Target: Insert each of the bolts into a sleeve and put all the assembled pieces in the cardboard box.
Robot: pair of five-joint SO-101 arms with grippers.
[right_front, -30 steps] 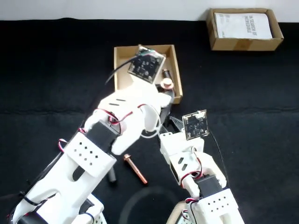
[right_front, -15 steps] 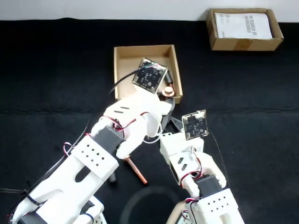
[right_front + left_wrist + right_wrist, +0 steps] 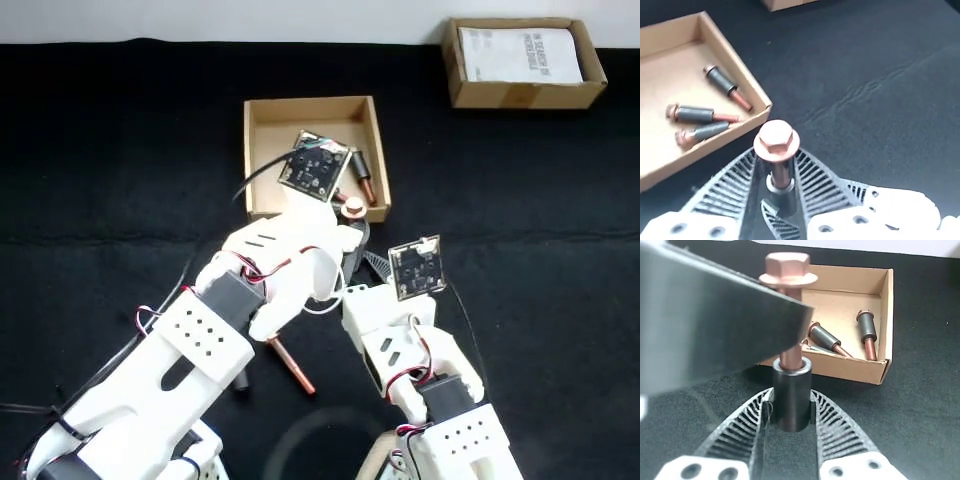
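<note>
Black cloth point(image 3: 120, 150) covered the table, and toward its left, beside my left arm point(image 3: 190, 340), a spare sleeve point(image 3: 240, 378) and a loose bolt point(image 3: 290, 365) lay close together on it. Farther along sat the cardboard box point(image 3: 249, 150), with three assembled pieces point(image 3: 699, 114) lying on its floor. Just outside its near corner my left gripper point(image 3: 776, 162) was clamped on the shank of a copper bolt point(image 3: 776, 139), right under the hex head, holding it upright. Beneath it my right gripper point(image 3: 791, 407) was closed around a dark sleeve point(image 3: 791, 397), upright too, and the bolt's tip sat in the bore while the head stood well above the rim. At the far right a second box point(image 3: 520, 96) held a printed sheet point(image 3: 520, 55).

I reckoned this was the seating step. To do it well I needed the shank in line with the bore and pressed straight down, since any sideways lean would likely bind it on the rim. The right gripper had to hold firm so the sleeve would neither tilt nor slip through. My left gripper sat between head and sleeve, so I judged it would have to let go or shift before the flange could meet the rim; only then would the piece be fit for the box
</note>
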